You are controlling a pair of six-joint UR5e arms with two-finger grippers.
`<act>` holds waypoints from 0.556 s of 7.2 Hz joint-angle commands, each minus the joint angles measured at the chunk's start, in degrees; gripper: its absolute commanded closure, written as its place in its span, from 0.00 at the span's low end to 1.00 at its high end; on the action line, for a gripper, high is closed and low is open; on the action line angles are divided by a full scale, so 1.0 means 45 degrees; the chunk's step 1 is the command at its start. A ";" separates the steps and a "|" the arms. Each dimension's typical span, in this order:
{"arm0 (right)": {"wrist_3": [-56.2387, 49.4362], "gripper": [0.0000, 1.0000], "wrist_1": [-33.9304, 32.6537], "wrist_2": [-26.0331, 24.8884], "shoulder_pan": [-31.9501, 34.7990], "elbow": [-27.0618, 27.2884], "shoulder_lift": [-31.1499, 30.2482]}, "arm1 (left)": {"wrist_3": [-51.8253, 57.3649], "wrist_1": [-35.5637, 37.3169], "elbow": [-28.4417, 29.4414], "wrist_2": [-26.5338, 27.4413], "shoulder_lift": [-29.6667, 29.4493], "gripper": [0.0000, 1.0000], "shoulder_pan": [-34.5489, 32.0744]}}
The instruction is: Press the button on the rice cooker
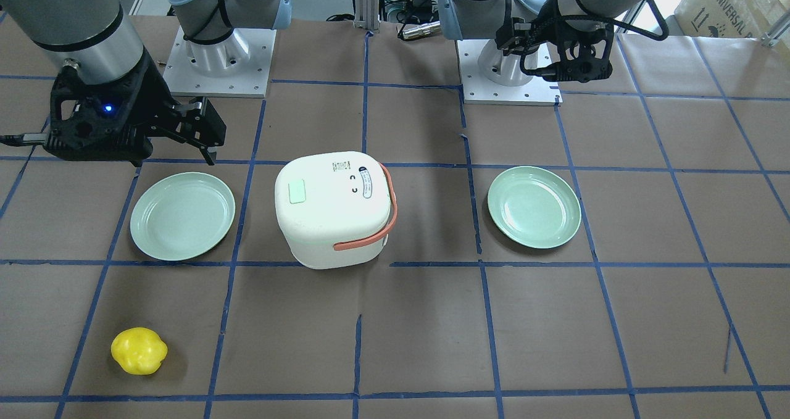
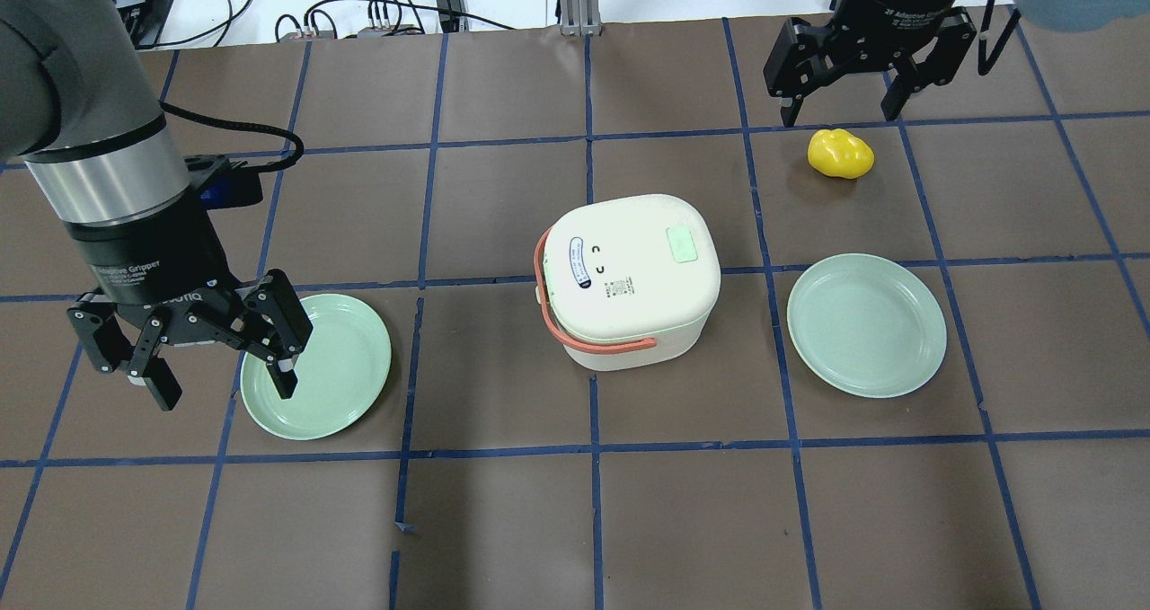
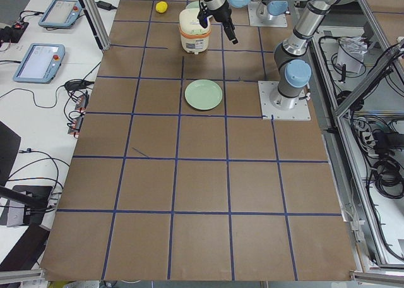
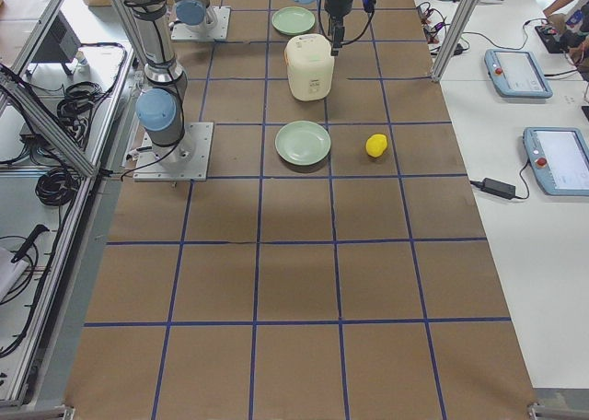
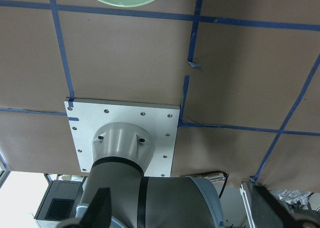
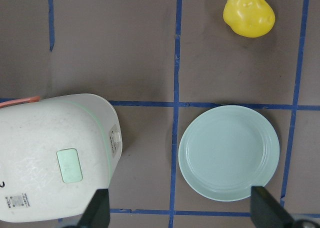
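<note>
The white rice cooker [image 2: 629,278] with an orange handle stands mid-table, lid shut. A pale green button [image 2: 681,243] sits on its lid; it also shows in the right wrist view [image 6: 69,164] and the front view [image 1: 297,192]. A small latch [image 6: 115,138] is on the cooker's front wall. My right gripper [image 2: 842,114] is open and empty, held high above the table; its fingers [image 6: 97,210] frame the cooker and a plate below. My left gripper [image 2: 225,393] is open and empty, high over the table, well clear of the cooker.
A green plate [image 2: 328,367] lies left of the cooker and another green plate [image 2: 867,322] right of it. A yellow pepper-like object [image 2: 840,154] lies beyond the right plate. The left arm's base plate [image 5: 122,133] shows in the left wrist view.
</note>
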 commanded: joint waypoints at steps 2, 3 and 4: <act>0.0019 0.01 0.0006 0.0117 -0.0020 0.0011 -0.0016 | 0.0000 0.0006 0.0000 0.0000 0.0000 0.00 0.0000; 0.0000 0.00 -0.0013 0.0138 -0.0039 -0.0009 -0.0016 | 0.0000 0.0006 0.0000 0.0000 0.0000 0.00 0.0000; -0.0019 0.00 -0.0013 0.0138 -0.0039 -0.0009 0.0023 | 0.0000 0.0006 0.0000 0.0000 0.0000 0.00 0.0000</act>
